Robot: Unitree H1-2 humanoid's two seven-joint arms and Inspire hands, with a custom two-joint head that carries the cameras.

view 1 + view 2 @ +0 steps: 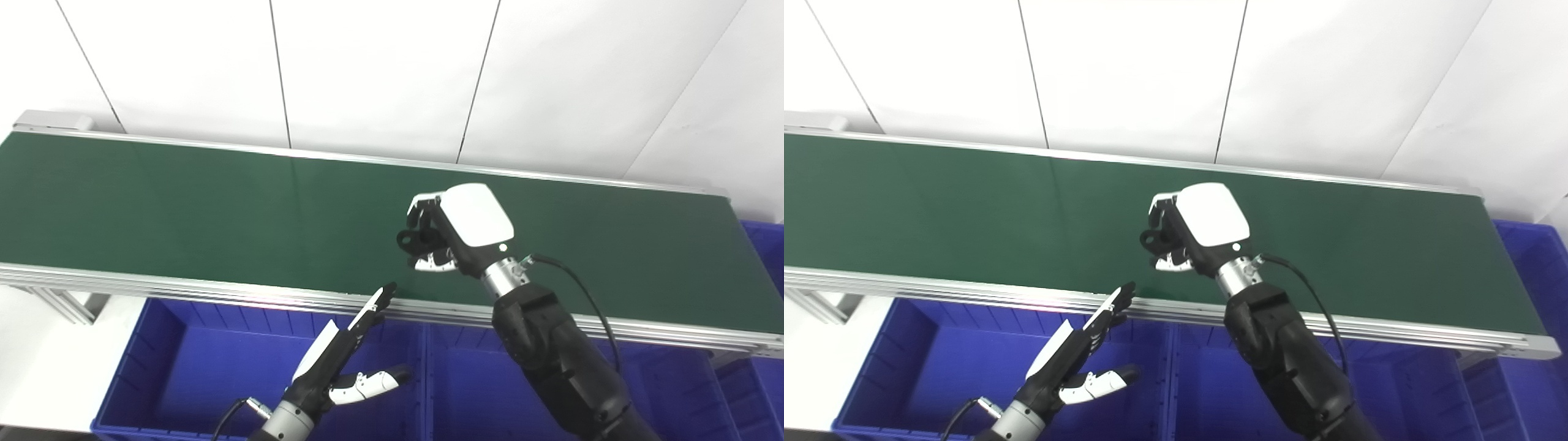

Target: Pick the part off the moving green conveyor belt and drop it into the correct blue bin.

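Left eye view: right hand (456,229) is clenched on a black ring-ended part (411,237) above the green conveyor belt (184,208). Right eye view: left hand (1075,355), fingers spread and holding nothing, hovers over a blue bin (906,367).

Conveyor belt (184,208): dark green, smooth, matt with a faint sheen. Side rails (184,288): brushed, ribbed metal, silver. Bins (184,367): blue moulded plastic, slightly glossy, ribbed walls. Right hand (456,229): glossy white plastic back shell, matt black plastic fingers, bright metal wrist collar. Held part (409,239): black, matt, material unclear. Left hand (343,361): same white and black plastic. Wall panels (380,73): white, smooth, matt.
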